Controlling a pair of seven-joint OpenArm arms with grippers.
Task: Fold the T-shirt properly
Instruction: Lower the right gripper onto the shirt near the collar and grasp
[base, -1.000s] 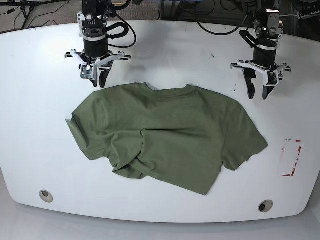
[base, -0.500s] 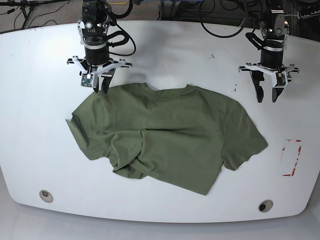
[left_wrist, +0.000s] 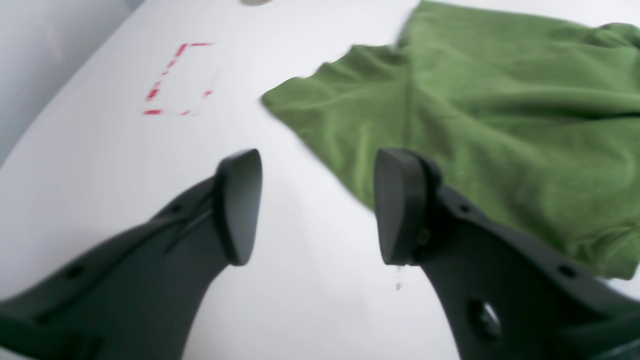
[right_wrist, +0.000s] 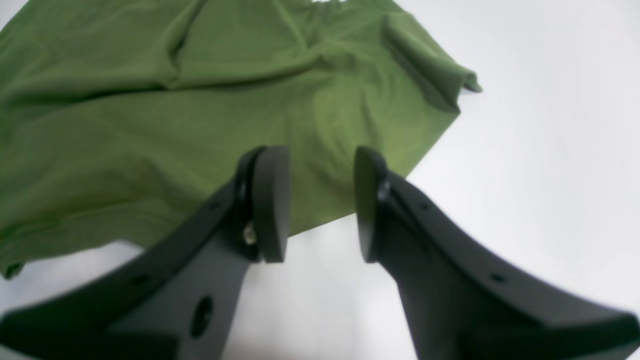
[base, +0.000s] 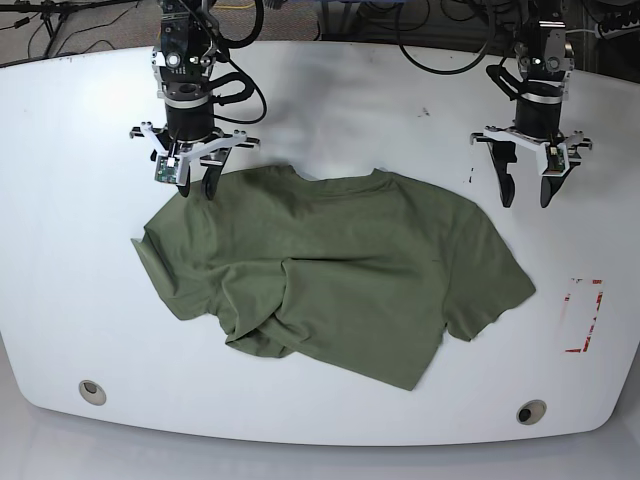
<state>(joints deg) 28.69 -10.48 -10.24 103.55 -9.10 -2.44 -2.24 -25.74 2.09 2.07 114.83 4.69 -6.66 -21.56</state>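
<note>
The olive-green T-shirt (base: 330, 270) lies spread and rumpled on the white table (base: 80, 250), neck toward the far side, with its lower left part bunched in folds. My right gripper (base: 197, 186) hangs open just over the shirt's far left shoulder edge. In the right wrist view its jaws (right_wrist: 320, 205) hold nothing, and the T-shirt (right_wrist: 200, 100) fills the space beyond them. My left gripper (base: 526, 198) stands open above bare table beside the right sleeve. In the left wrist view this gripper (left_wrist: 317, 205) is empty, with the T-shirt (left_wrist: 500, 110) to its right.
A red tape outline (base: 583, 315) marks the table near its right edge, also seen as red marks (left_wrist: 175, 80). Two round holes (base: 92, 391) (base: 531, 411) sit near the front edge. Cables run along the far side of the table.
Both grippers have opened wider. The right gripper still hangs just over the shirt's shoulder edge. The left gripper has shifted a little toward the right sleeve.
</note>
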